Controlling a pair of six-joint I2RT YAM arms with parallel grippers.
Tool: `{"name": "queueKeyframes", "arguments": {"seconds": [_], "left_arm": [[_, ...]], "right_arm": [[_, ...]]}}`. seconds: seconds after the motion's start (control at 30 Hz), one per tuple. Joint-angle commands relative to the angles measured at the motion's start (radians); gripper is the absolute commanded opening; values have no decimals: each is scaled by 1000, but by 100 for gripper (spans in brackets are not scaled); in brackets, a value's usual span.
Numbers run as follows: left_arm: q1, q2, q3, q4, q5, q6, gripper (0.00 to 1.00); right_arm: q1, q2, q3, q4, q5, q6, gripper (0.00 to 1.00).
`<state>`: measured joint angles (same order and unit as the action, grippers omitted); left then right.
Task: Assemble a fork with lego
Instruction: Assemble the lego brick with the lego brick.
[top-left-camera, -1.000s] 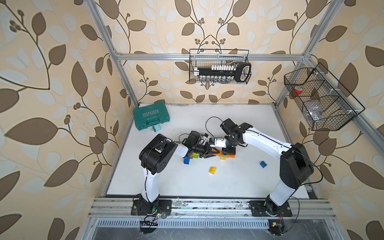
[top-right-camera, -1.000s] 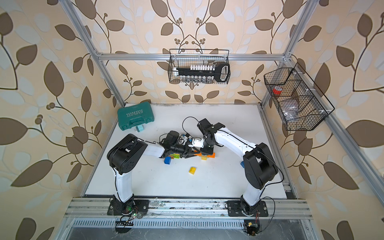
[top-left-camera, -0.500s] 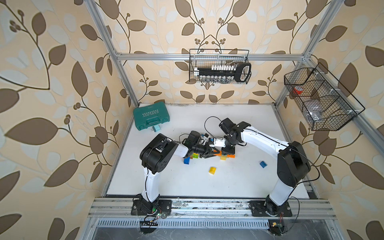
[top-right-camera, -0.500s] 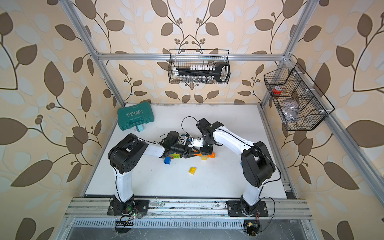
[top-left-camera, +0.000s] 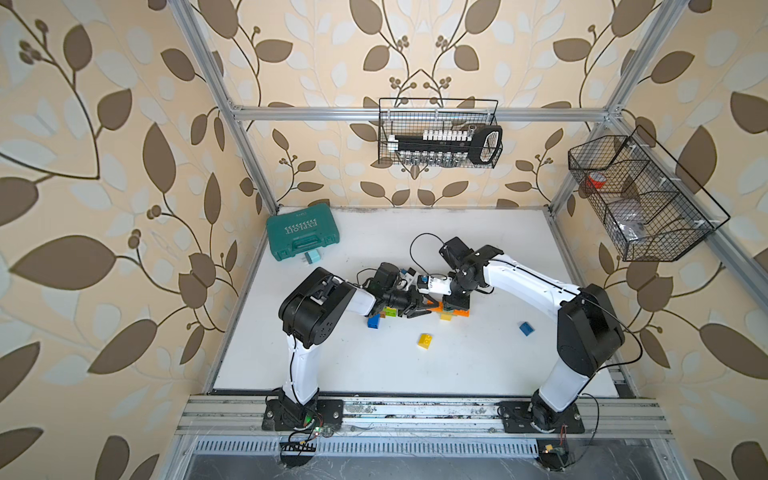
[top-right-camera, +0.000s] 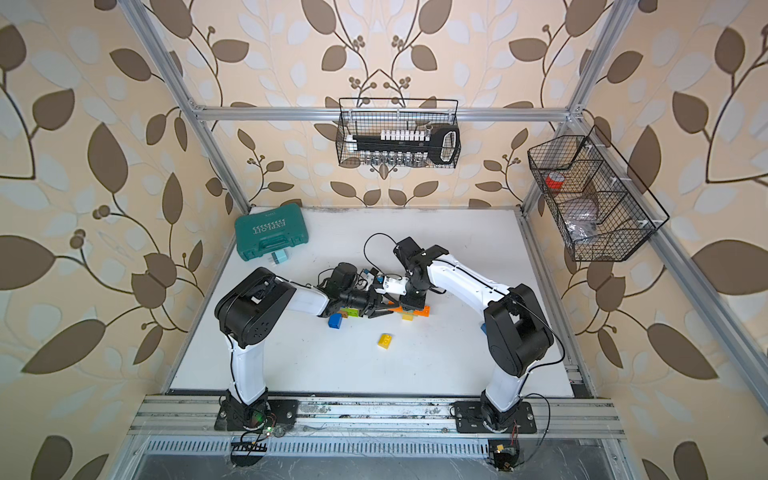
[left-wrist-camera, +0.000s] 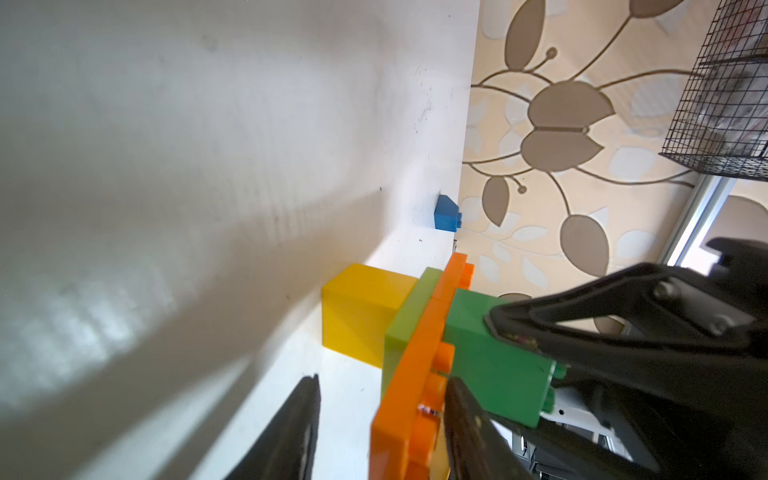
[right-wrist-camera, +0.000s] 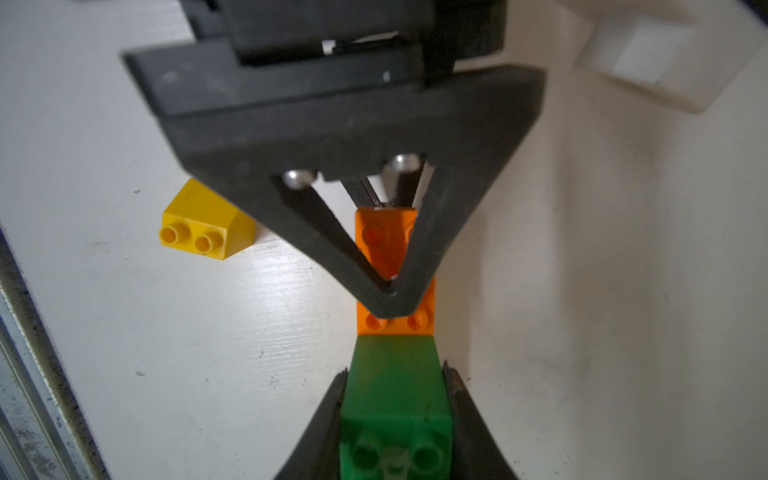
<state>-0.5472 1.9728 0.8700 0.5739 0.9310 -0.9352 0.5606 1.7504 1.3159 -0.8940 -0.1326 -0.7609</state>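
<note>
Right end effector (right-wrist-camera: 395, 370) is pinching the green brick (right-wrist-camera: 397, 399), one finger flat on each side. You only get that from the wrist cams, since in both top views the arm covers the green one completely. Left end effector (left-wrist-camera: 380, 380) is spread around the orange brick (left-wrist-camera: 415, 365). One finger is right up against it and the other stands clear, with bare table (left-wrist-camera: 208, 166) showing in the gap.

The green brick butts onto the orange brick's studded face. A lime brick (left-wrist-camera: 405, 328) sits on the opposite face, with a yellow brick (left-wrist-camera: 357, 311) just beside it.

Loose pieces, counted in a top view:
- One loose yellow brick (top-left-camera: 424, 340) near the orange brick.
- Two blue. The nearer blue brick (top-left-camera: 374, 321) is on the left arm's side of the orange brick, and the farther blue brick (top-left-camera: 526, 328) is well apart from it on the right arm's side.
</note>
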Motion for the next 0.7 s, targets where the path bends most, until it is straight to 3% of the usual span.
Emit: {"name": "queueKeyframes", "arguments": {"seconds": [0.0, 0.47, 0.67], "left_arm": [[18, -81, 6, 7, 3, -4, 51], [113, -172, 10, -232, 3, 163, 53], [121, -184, -3, -241, -3, 174, 55]], "right_arm": [[19, 87, -61, -87, -51, -19, 11], [8, 85, -13, -100, -78, -7, 12], [7, 76, -6, -83, -108, 40, 32]]}}
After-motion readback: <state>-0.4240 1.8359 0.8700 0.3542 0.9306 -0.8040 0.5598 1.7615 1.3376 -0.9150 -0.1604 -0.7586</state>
